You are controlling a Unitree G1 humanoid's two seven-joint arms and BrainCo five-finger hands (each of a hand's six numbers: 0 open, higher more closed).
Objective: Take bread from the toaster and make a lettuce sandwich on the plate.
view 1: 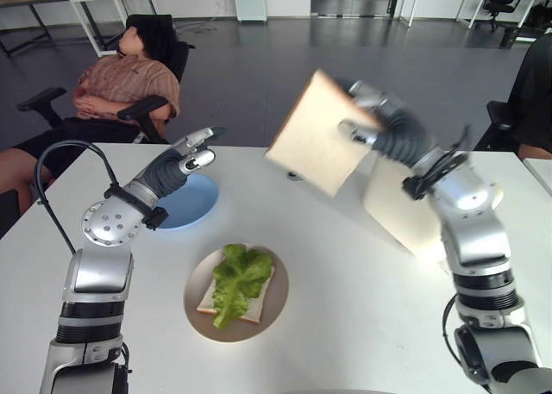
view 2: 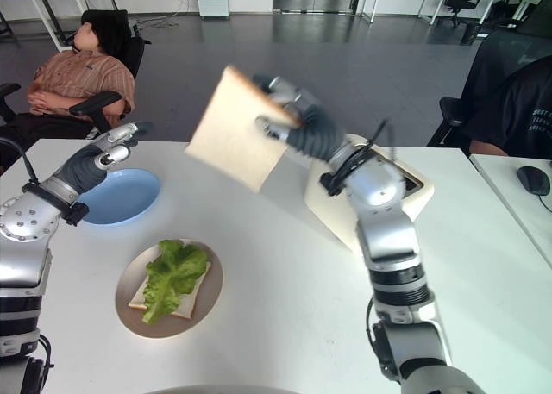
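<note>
My right hand (view 1: 375, 122) grips a slice of bread (view 1: 315, 135), held tilted in the air above the table to the left of the cream toaster (view 2: 379, 200). On the tan plate (view 1: 274, 306) near the front lies another bread slice (view 1: 250, 309) with a lettuce leaf (view 1: 237, 282) on top. My left hand (view 1: 191, 157) hovers over the blue plate (view 1: 185, 204) with its fingers stretched out and nothing in it.
The white table (view 1: 345, 325) reaches to the far edge behind the toaster. A computer mouse (view 2: 534, 179) lies on a separate desk at the right.
</note>
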